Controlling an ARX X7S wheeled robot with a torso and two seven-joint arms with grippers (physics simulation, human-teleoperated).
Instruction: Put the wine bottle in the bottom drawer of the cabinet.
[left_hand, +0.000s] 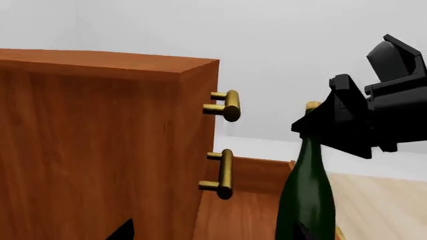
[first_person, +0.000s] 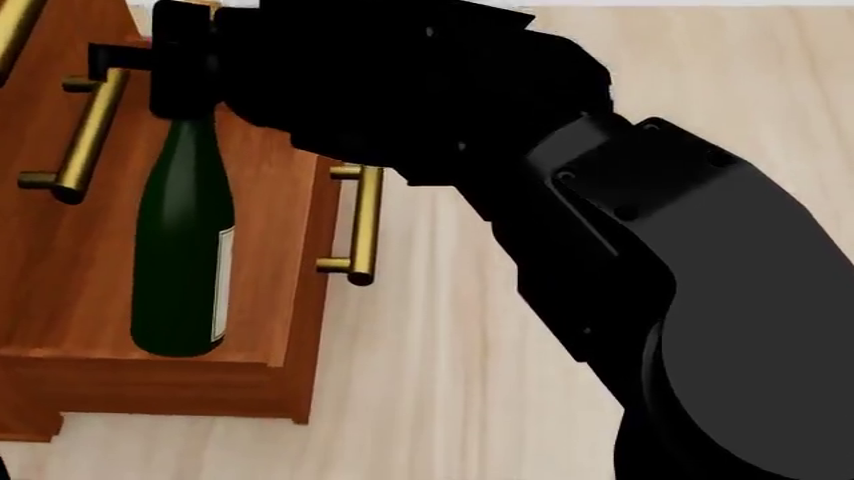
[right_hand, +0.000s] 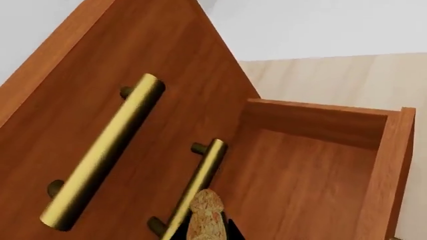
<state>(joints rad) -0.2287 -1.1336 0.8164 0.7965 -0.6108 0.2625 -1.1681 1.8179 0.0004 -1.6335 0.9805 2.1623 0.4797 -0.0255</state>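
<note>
The tall dark green glass wine bottle (first_person: 180, 240) stands upright inside the pulled-out reddish-brown wooden bottom drawer (first_person: 300, 330) of the cabinet (left_hand: 100, 145); the black right gripper (first_person: 180, 75) pinches its neck just under the cork – claw reaching in from the side, the bottle's long axis vertical, base apparently on the drawer floor; the left gripper is open – its fingertips are wide apart.

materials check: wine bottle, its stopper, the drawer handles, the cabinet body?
Wine bottle: dark green, glossy, looks like glass. Stopper: tan and speckled, likely cork. Handles: yellow metallic sheen, brass-like, could be plated. Cabinet: reddish-brown with visible grain, reads as satin-finished wood. All simulator renders, so appearance only.
</note>
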